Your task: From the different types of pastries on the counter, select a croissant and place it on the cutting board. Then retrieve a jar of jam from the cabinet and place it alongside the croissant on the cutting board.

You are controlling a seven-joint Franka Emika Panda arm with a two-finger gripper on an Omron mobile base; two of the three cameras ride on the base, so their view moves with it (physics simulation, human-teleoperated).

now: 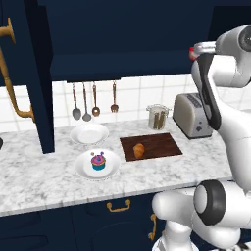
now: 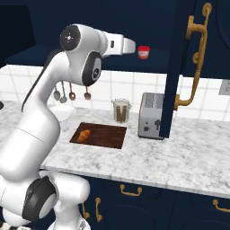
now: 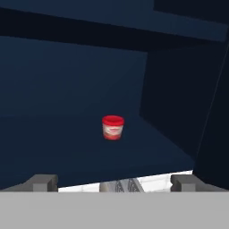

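Fingertips (image 3: 42,182) spread wide, empty, short of the jar of jam (image 3: 112,127) on the cabinet (image 3: 67,152) shelf. Risk: a careless reach could knock that jar over.

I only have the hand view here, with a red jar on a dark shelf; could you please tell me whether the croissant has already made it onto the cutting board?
Observer: Yes. The croissant lies on the cutting board, toward its left end in the left base view.
Operator: Thank you. Is the pincer close to the jar yet?
Observer: Not touching. In the right base view the jar of jam stands on the cabinet shelf, apart from the tip of the arm.
Operator: Is there anything beside the board I should mind later?
Observer: A clear canister stands just behind it, and a toaster to its right.
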